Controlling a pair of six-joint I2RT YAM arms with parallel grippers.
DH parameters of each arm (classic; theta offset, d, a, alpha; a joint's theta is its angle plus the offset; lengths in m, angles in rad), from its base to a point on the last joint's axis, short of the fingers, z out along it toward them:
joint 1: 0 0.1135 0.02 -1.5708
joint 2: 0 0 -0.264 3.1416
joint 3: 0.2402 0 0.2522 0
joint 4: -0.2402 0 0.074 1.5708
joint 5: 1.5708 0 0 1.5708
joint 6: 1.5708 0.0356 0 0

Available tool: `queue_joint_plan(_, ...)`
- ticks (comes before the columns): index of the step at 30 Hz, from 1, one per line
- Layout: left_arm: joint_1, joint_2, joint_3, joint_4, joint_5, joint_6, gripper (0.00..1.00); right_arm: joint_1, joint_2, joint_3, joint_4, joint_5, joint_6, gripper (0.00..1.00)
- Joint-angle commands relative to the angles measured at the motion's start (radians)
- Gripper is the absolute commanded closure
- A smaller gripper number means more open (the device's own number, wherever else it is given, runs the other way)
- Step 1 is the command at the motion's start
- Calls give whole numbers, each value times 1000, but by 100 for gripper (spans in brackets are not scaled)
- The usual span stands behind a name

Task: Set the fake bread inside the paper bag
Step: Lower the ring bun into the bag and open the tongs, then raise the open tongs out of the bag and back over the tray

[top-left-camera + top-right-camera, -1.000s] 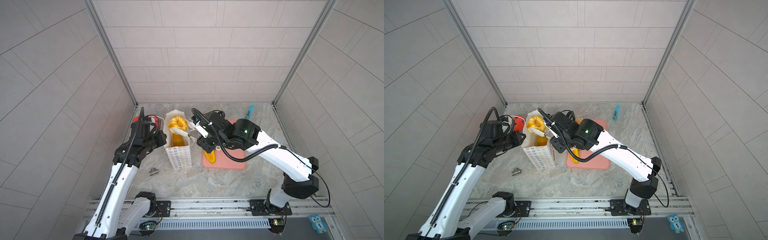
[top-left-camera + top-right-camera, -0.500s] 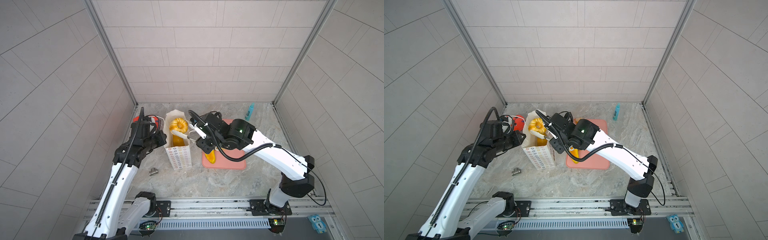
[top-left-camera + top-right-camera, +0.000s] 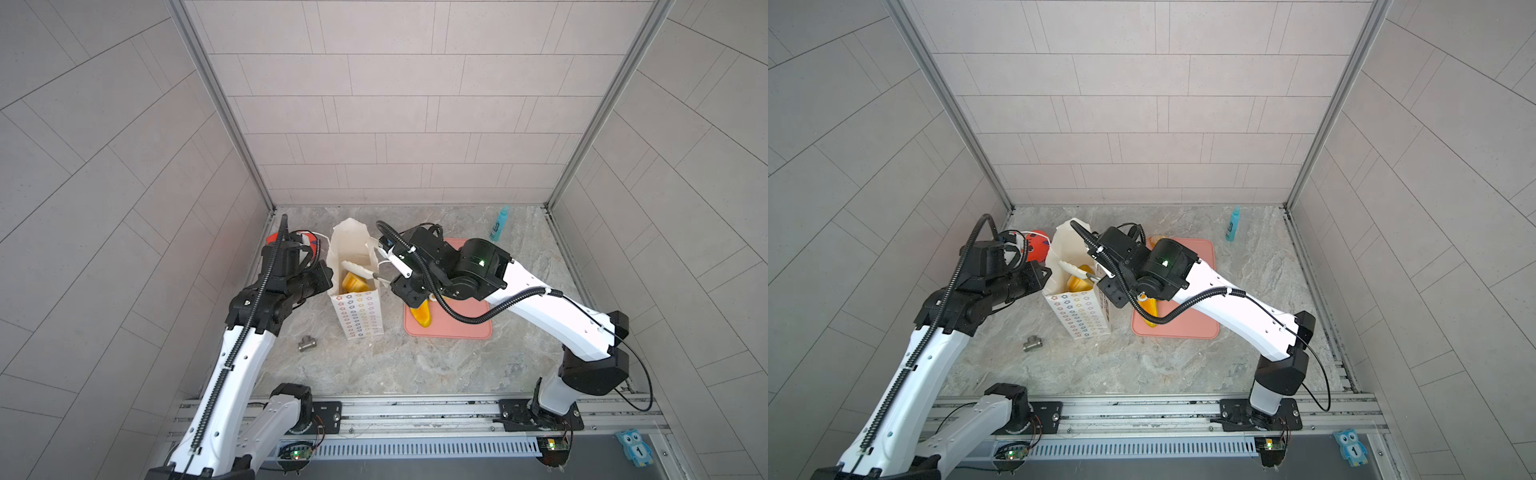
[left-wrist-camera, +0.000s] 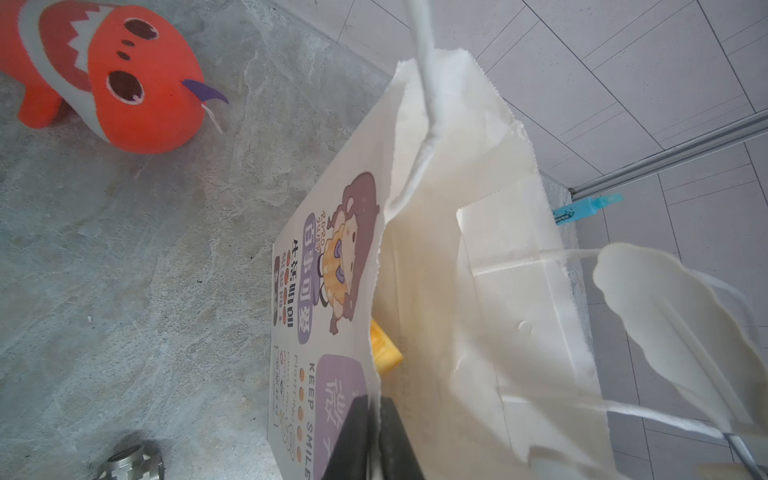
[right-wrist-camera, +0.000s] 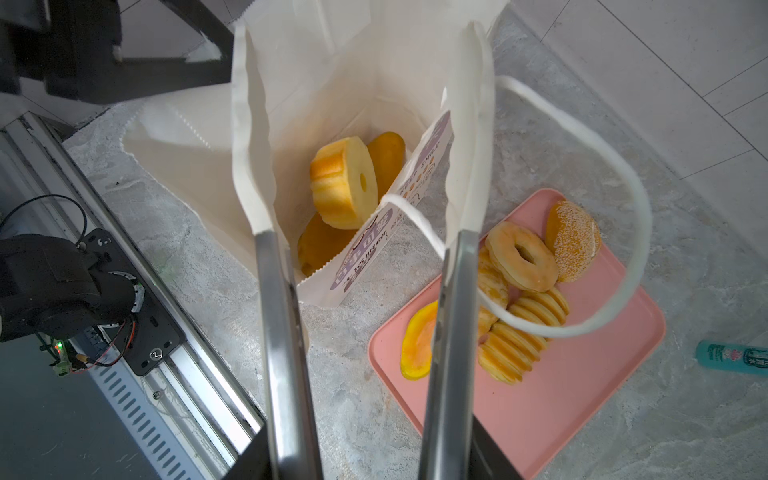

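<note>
While the left gripper (image 4: 376,419) stands clamped together on the nine o'clock rim of the tall white paper bag (image 3: 357,316), the right gripper (image 5: 357,62) hangs over the bag's open mouth with its white-tipped fingers (image 5: 249,166) apart and nothing between them. Inside the bag, a ridged golden ring cake (image 5: 345,183) leans on what appear to be two darker brown loaves (image 5: 324,245), partly hidden.

In a top view, the flat pink plastic tray (image 3: 453,332) lies at three o'clock from the bag. It carries a pale ring donut (image 5: 521,255), a sesame-topped bun (image 5: 573,241), ridged yellow rolls (image 5: 519,332) and an orange-yellow bun (image 5: 417,345).

A red plush fish (image 3: 1036,245) sits at ten o'clock from the bag and a small grey metal fitting (image 3: 306,343) at seven o'clock. A teal plastic bottle (image 3: 498,224) lies at one o'clock from the tray.
</note>
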Motion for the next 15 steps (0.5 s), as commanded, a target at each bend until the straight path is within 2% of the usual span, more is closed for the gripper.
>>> queue_joint_plan(1, -2, -12, 8, 2, -8, 3, 88, 6, -36, 13, 19, 26, -13, 45)
queue_joint_plan(15, -2, -12, 5, 3, -8, 3, 88, 7, -88, 31, 64, 30, -19, 47)
